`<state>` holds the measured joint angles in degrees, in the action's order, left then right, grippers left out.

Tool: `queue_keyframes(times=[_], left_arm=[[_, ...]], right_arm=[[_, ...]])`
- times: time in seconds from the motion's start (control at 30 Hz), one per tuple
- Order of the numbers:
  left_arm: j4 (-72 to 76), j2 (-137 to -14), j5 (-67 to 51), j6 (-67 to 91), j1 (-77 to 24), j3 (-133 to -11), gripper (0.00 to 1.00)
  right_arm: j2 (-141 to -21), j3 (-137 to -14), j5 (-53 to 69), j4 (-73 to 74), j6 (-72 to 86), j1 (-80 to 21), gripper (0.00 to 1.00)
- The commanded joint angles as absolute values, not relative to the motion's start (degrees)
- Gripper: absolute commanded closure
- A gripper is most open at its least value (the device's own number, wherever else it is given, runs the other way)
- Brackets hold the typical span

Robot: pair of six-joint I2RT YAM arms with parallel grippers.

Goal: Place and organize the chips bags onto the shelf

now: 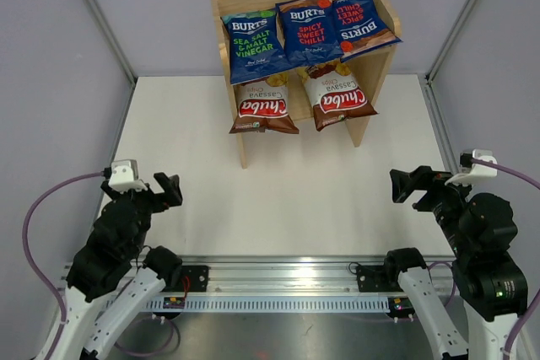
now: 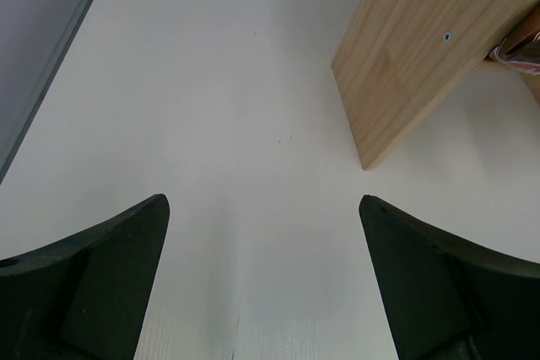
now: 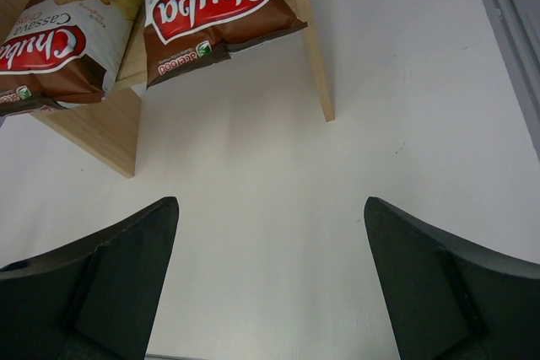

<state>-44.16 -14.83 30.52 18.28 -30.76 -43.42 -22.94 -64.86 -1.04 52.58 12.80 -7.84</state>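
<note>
Standing well beyond both grippers: shelf (image 1: pixel 364 120) at far side of table (image 1: pixel 194 149), every bag on it. Left gripper (image 1: pixel 167 189) near left edge, fingers apart, holding nothing. Right gripper (image 1: pixel 403 185) near right edge, likewise spread and empty. Count: three blue bags (image 1: pixel 309 29) side by side on upper tier, rightmost with lettering upside down; two brown bags (image 1: pixel 337 97) on lower tier, bottoms overhanging front edge.
</note>
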Motion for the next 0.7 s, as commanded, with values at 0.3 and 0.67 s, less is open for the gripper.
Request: queue_keyframes(times=[0.3, 0.67], left_arm=[[-35.1, -6.2, 25.4, 12.0, -23.5, -39.0, 0.01], [-32.8, -9.1, 15.6, 9.8, -15.4, -37.9, 0.01]], right_arm=[[-25.8, -64.7, -9.0, 48.2, 10.8, -11.8, 0.01], [-24.0, -62.1, -7.6, 45.6, 12.0, -11.7, 0.0]])
